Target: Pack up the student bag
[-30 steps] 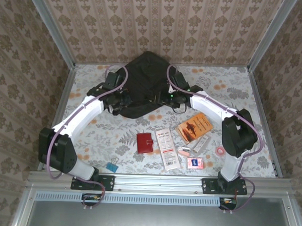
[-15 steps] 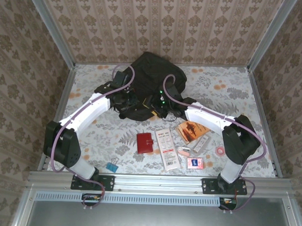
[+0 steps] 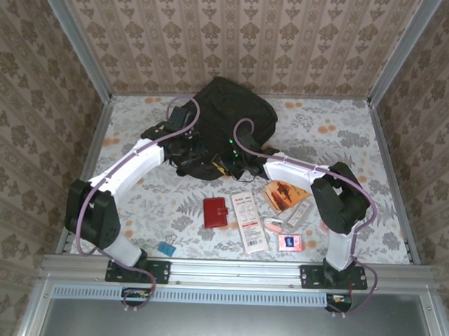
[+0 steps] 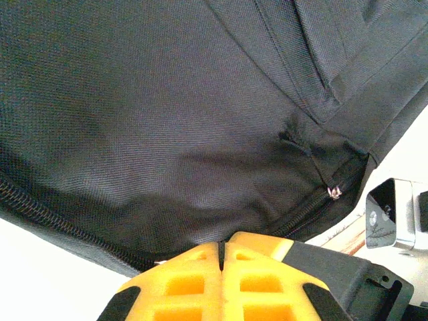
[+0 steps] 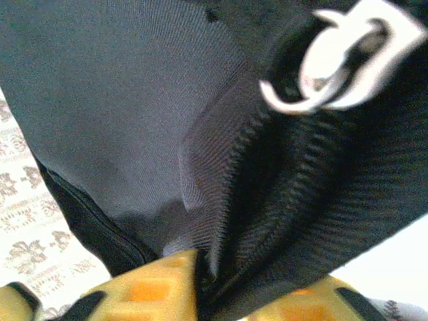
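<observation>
Your student bag (image 3: 230, 116) sits at the far middle of the counter (image 3: 351, 135), its back bulge right up against the rear wall and its near edge hanging towards the arms. Both arms reach in to that near edge.

Your right gripper (image 3: 229, 162) is clamped on a fold of the bag's black fabric. In the right wrist view the fold runs down between the yellow fingers (image 5: 144, 291), with a pale metal buckle (image 5: 348, 60) above. Your left gripper (image 3: 191, 148) is at the bag's left near corner. In the left wrist view its fingers (image 4: 187, 284) are pressed together at the zippered hem (you cannot tell whether any cloth is caught between them).

You have bare floral counter to the right of the bag as far as the side rail, and a narrower bare strip on its left. Nearer you it is crowded. A red wallet (image 3: 215, 212) lies just beside a long white packet (image 3: 249, 222), and an orange booklet (image 3: 286, 191) lies under the right forearm. Close to the near edge are a small pink packet (image 3: 290, 242) and a pink tape roll (image 3: 327, 225). A blue binder clip (image 3: 166, 248) lies by the left arm's base, almost at the near rail.
</observation>
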